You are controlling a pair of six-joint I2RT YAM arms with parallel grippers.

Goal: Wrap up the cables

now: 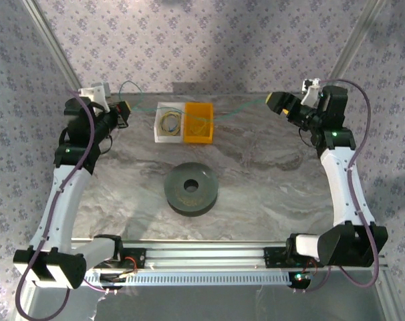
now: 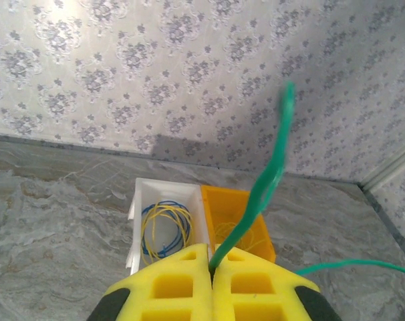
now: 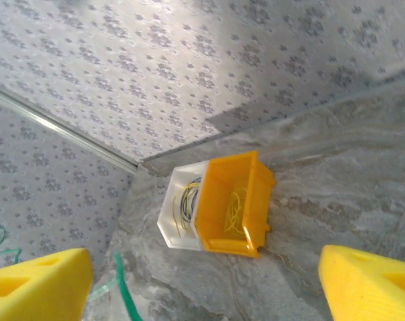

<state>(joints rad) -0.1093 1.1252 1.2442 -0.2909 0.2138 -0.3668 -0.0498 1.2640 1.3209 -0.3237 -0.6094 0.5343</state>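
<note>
The left gripper (image 2: 211, 271) is clenched on the thin teal-green cable (image 2: 269, 180), which rises from between its yellow foam pads. The cable stretches above the grey marble table (image 1: 269, 187) toward the right gripper (image 3: 202, 287), whose jaws are released, wide apart. A thin yellowish cable (image 3: 234, 210) lies inside the orange plastic bin (image 3: 256, 200), which touches the white plastic bin (image 2: 137, 200)

The teal-green cable (image 2: 259, 197) was uncoiled, pinched between the left fingers (image 2: 172, 287) and strung rightward near the worktop's far edge. A yellowish cable (image 2: 164, 231) lay looped in the white bin (image 2: 139, 197), and another lay loosely coiled in the orange bin (image 3: 256, 175).
</note>
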